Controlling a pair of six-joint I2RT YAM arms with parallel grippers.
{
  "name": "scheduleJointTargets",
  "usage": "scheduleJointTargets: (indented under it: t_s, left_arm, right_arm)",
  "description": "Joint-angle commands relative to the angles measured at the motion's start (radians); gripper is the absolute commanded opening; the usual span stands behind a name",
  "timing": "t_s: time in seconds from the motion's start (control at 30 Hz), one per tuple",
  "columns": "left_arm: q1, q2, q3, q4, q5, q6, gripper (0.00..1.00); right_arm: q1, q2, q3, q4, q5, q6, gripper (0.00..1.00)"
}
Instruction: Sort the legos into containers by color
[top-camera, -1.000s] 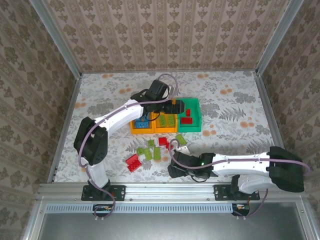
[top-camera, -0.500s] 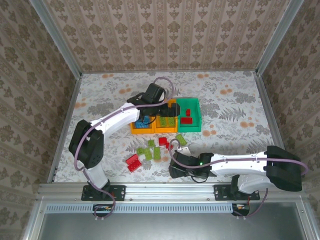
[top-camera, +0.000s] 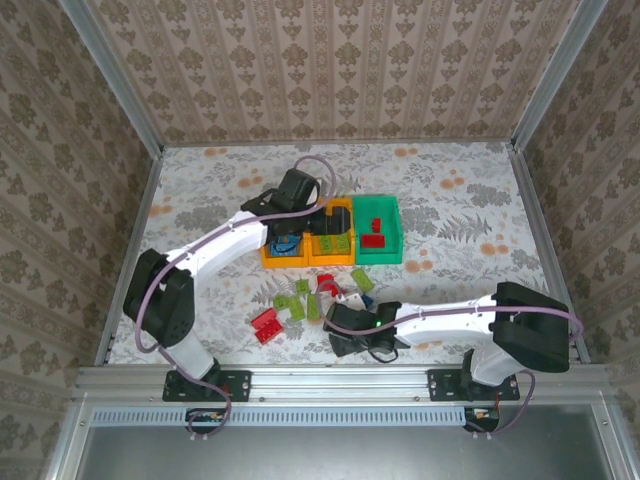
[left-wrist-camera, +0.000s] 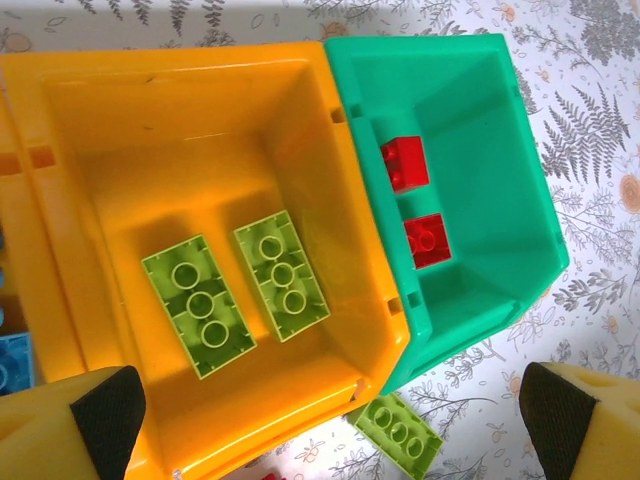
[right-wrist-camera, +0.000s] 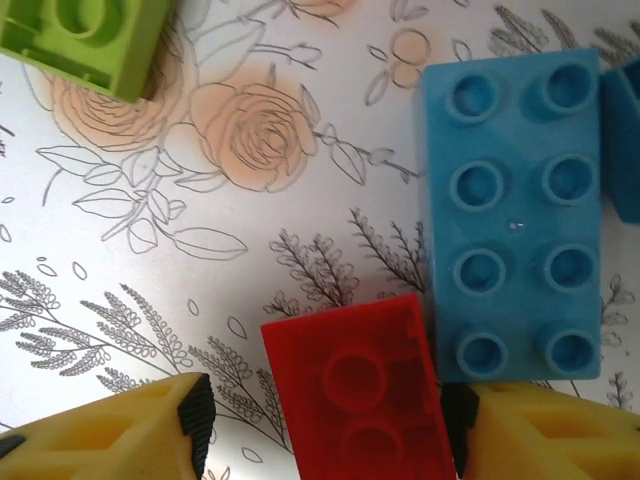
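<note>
I see my right gripper (right-wrist-camera: 325, 435) spread astride a red lego (right-wrist-camera: 345, 385), a blue lego (right-wrist-camera: 515, 215) just ahead to one side; my left gripper (left-wrist-camera: 330, 415) gapes wide above the orange bin (left-wrist-camera: 60, 200) holding two lime legos (left-wrist-camera: 282, 275), green bin (left-wrist-camera: 500, 120) alongside.

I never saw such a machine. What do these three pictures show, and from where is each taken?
Two robot arms sort toy bricks by colour. The top view looks down on the table, the left arm and the right arm. The other pictures come from wrist cameras. The left jaws hang open, empty, above an orange bin holding two lime bricks, beside a green bin with two red bricks. The right jaws are open around a loose red brick, next to a blue brick.
</note>
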Motion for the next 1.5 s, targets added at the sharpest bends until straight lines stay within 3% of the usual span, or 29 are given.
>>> scheduleJointTargets:
  t_s: [0.0,0.4,0.6,0.73,0.9,1.0,1.2,1.47]
  left_arm:
    - [0.015,-0.054,-0.028,0.005,-0.016,-0.017,1.00]
    - [0.045,-0.125,-0.095,0.000,-0.031,-0.024,1.00]
    - [0.051,-0.156,-0.127,-0.032,-0.078,-0.015,1.00]
    - [0.057,-0.202,-0.170,-0.068,-0.128,-0.011,1.00]
    - [0.064,-0.268,-0.253,-0.108,-0.170,-0.024,1.00]
    - [0.065,-0.303,-0.302,-0.125,-0.193,-0.033,1.00]
    - [0.065,-0.364,-0.392,-0.158,-0.211,-0.045,1.00]
    - [0.062,-0.444,-0.498,-0.220,-0.246,-0.134,1.00]
  right_arm:
    - [-0.005,0.040,0.046,-0.050,0.036,-0.034,0.59]
    - [-0.005,0.090,0.087,-0.088,0.018,-0.067,0.25]
    - [-0.033,-0.046,0.083,-0.095,0.037,-0.075,0.23]
    - [-0.130,-0.182,0.076,-0.094,0.019,-0.130,0.23]
    - [-0.376,-0.282,0.079,-0.066,-0.022,-0.245,0.23]
    - [-0.530,-0.232,0.147,-0.074,-0.044,-0.332,0.23]
    - [-0.687,0.018,0.360,-0.098,-0.064,-0.473,0.22]
    - [-0.770,0.284,0.556,-0.113,-0.107,-0.504,0.26]
